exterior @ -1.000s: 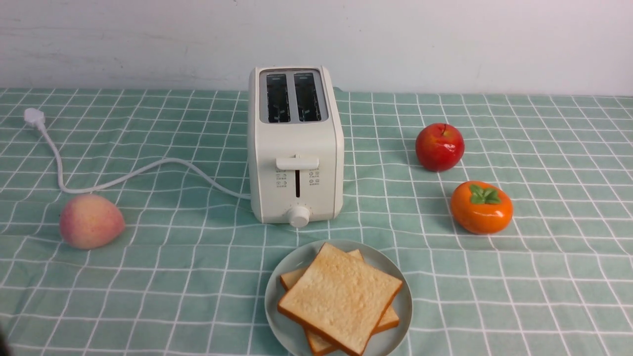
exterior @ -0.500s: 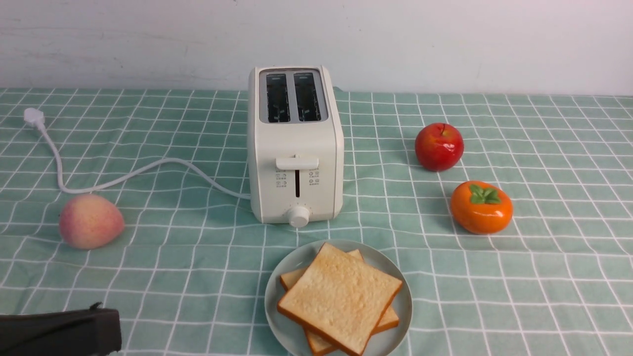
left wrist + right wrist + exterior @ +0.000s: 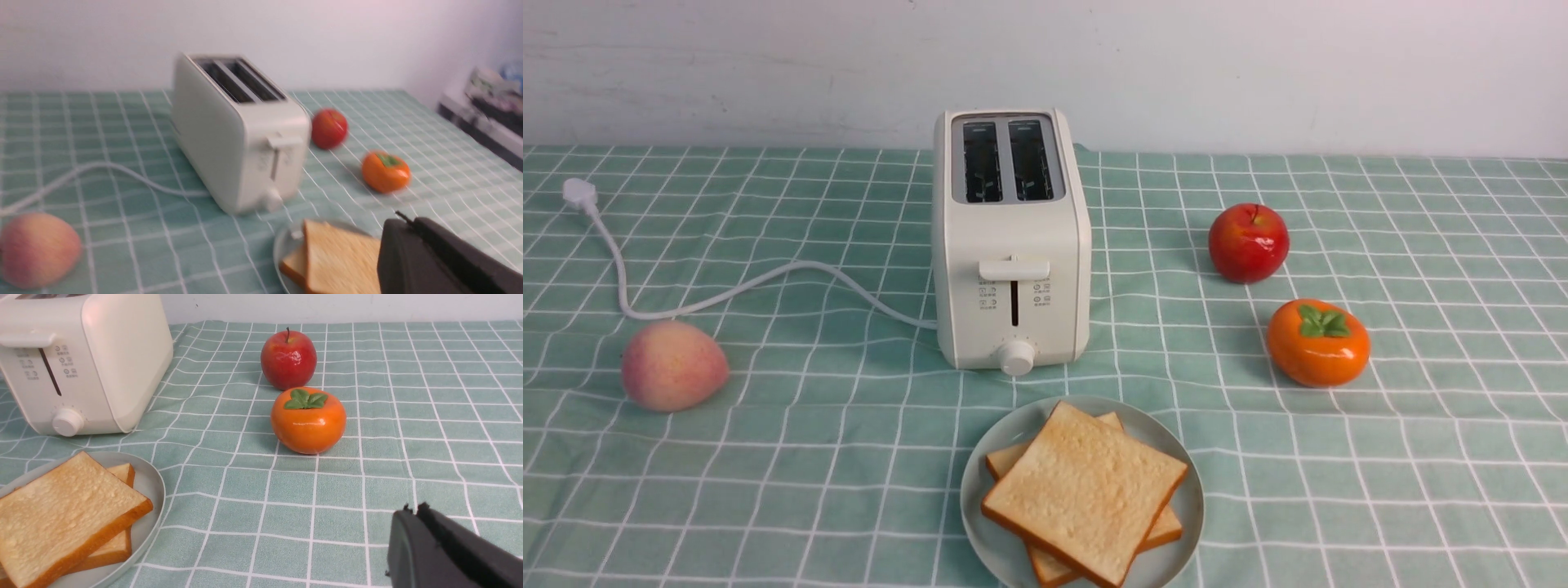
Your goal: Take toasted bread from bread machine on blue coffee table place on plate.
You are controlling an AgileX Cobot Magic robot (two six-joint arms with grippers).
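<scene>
The left arm's dark tip, present at the near left corner of the table half a second earlier, is absent from the front view; the toaster (image 3: 1013, 286), the plate (image 3: 980, 514) and the bread are unchanged in position over the same interval. The toasted bread (image 3: 1086, 494) comprises two slices stacked crosswise on the plate, which lies near the table's near edge, in front of the toaster. Both toaster slots are vacant, and the lever (image 3: 1014, 269) is at the upper end of its track. The left gripper (image 3: 408, 222) is closed and holds nothing; the right gripper (image 3: 414, 512) is likewise closed, with no object between its fingers. The peach (image 3: 674, 366) lies toward the left edge of the blue-green cloth (image 3: 849, 490); the apple (image 3: 1249, 243) and the persimmon (image 3: 1317, 343) lie to the right of the toaster, the apple nearer the far edge. The departure of the arm from the front view, with the bread already plated, suggests that the transfer is complete.
</scene>
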